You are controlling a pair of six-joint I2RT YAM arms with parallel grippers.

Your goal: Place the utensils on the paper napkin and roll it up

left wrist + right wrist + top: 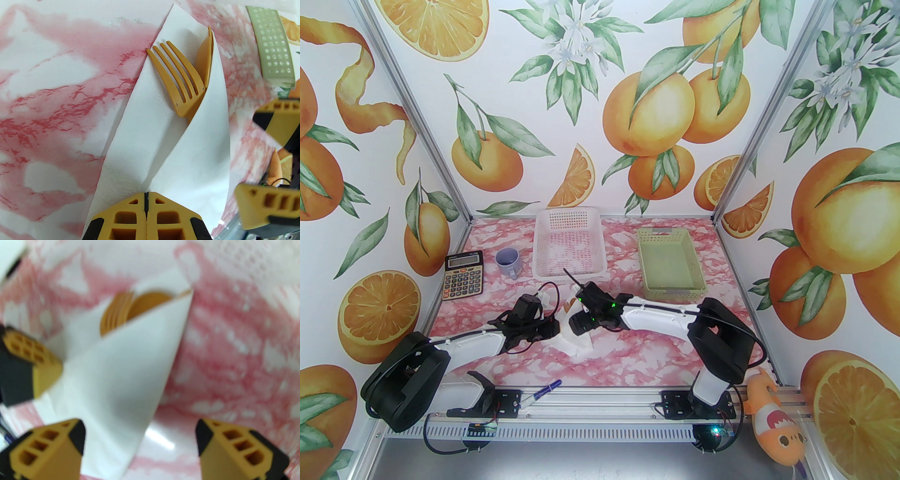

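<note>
Now your left fingers sit pressed together at the fold of the paper napkin, right fingers spread wide above it; fork and spoon lie tucked inside, mid-surface.

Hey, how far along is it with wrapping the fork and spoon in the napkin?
Done: the fork and spoon lie on the paper napkin, with one flap folded over their handles. In hand: the left gripper is shut at the napkin's near end, and the right gripper is open above the flap. Left: the roll itself; the napkin's other half lies flat.
</note>
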